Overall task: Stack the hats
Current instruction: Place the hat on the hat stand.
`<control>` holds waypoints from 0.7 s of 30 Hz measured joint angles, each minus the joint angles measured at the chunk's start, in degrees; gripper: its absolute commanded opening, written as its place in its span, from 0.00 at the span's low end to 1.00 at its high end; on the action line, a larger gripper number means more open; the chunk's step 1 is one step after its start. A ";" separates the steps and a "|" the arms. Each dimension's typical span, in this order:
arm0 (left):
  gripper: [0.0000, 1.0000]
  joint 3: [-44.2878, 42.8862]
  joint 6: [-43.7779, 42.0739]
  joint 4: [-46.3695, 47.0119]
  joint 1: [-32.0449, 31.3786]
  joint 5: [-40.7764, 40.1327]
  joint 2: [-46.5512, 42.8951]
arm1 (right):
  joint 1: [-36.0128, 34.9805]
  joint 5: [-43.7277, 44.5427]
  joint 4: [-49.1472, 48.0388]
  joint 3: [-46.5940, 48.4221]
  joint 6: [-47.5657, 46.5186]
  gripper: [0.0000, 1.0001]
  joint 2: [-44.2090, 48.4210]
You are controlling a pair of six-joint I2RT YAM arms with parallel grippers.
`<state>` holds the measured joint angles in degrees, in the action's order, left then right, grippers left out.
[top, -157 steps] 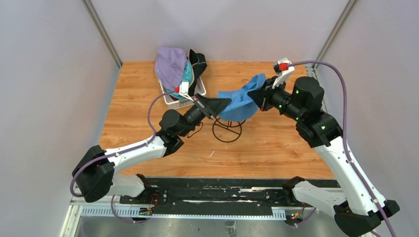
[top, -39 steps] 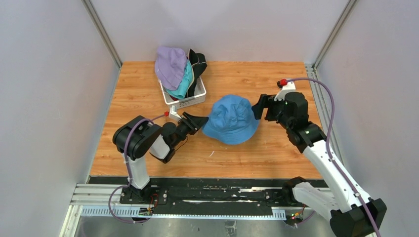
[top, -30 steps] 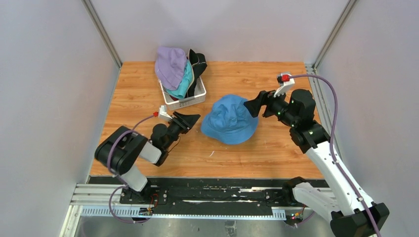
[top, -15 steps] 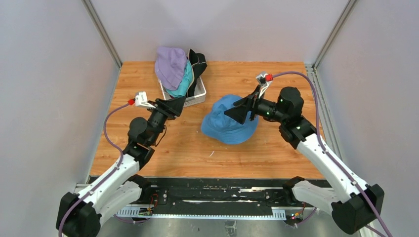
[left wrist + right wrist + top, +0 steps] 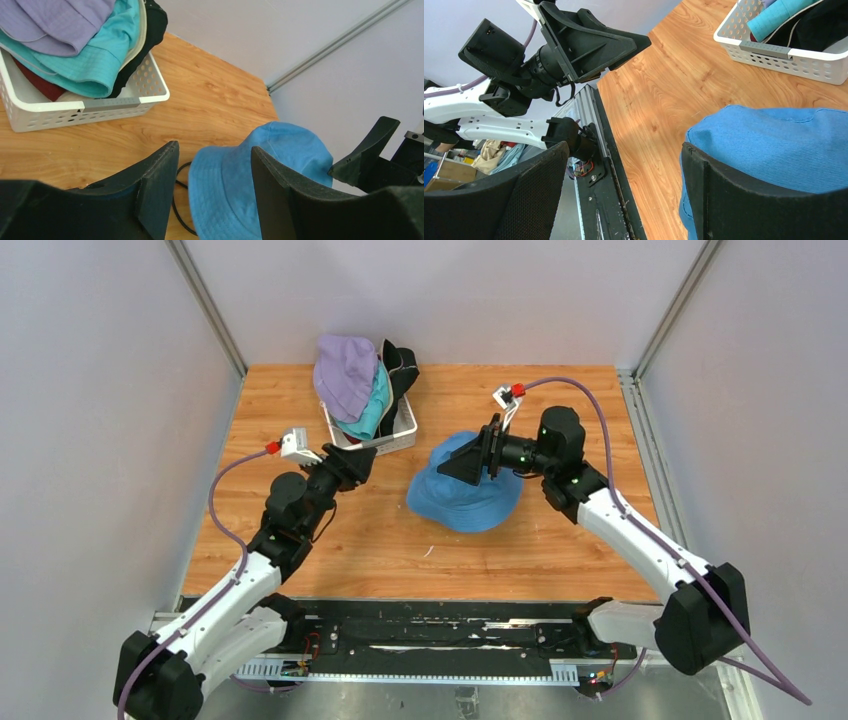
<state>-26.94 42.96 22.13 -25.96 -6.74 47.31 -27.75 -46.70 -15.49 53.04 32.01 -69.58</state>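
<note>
A blue hat [image 5: 463, 498] [image 5: 260, 175] [image 5: 784, 145] sits dome-up at mid-table. My right gripper [image 5: 462, 464] [image 5: 623, 150] hovers open over its crown, pointing left, with nothing between the fingers. My left gripper [image 5: 352, 462] [image 5: 214, 150] is open and empty, left of the blue hat and just in front of the white basket [image 5: 385, 445] [image 5: 90, 107] [image 5: 784, 55]. Piled in that basket are a lavender hat [image 5: 345, 370] [image 5: 60, 20], a teal hat [image 5: 376, 408] [image 5: 100, 60], a black hat [image 5: 400, 365] [image 5: 150, 30] and a dark red hat [image 5: 35, 82].
A black wire stand [image 5: 176, 200] shows as a loop under the blue hat's near brim. The wooden table [image 5: 560, 540] is walled on the left, back and right. A metal rail [image 5: 400, 635] runs along the near edge.
My left arm has swung down and left toward the basket, jaws now part open. My right gripper has moved left, from the hat's right brim to over its crown.
</note>
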 measured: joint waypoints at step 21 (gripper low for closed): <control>0.80 -3.17 -1.92 -6.25 0.00 -2.99 -1.44 | -0.02 -1.29 -2.43 -10.23 0.85 0.82 3.54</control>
<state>-30.11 41.04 15.88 -25.96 -9.74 45.87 -27.77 -47.99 -17.91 42.81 32.86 -66.04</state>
